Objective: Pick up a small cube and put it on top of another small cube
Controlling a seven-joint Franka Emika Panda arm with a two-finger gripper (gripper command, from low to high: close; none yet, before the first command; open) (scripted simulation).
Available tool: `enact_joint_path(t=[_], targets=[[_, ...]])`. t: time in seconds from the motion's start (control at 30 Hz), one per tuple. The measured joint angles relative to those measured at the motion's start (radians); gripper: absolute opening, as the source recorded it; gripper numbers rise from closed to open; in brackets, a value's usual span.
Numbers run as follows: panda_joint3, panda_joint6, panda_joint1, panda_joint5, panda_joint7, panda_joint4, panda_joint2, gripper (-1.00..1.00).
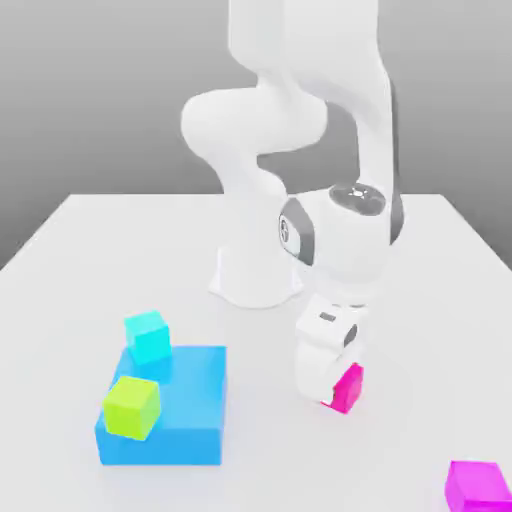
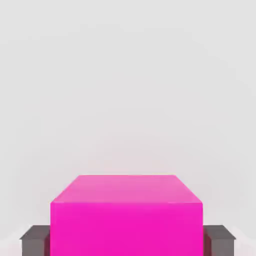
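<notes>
The small cube is hot pink and sits on the white table at the exterior view's right of centre. My gripper has come down over it from above, and the white hand covers the cube's left side. In the hand view the small cube sits between the two dark fingers, whose pads lie against its opposite sides. The gripper is shut on the cube.
A flat blue block lies at the exterior view's front left, with a lime-green cube on its near corner and a cyan cube at its far corner. A violet-magenta cube sits at the front right. The arm's base stands behind.
</notes>
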Motion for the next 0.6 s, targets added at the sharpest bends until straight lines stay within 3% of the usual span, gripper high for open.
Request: enact_joint_path(t=[0.13,0.37,0.6], targets=[[0.002,-0.019,-0.002,-0.002,0.002,-0.004,-0.022,-1.00],[0.018,-0.218,-0.012,0.028,-0.020,-0.045,-0.263,-1.00],[-0.133,-0.470,-0.219,0.006,0.051,0.146,-0.328,-1.00]])
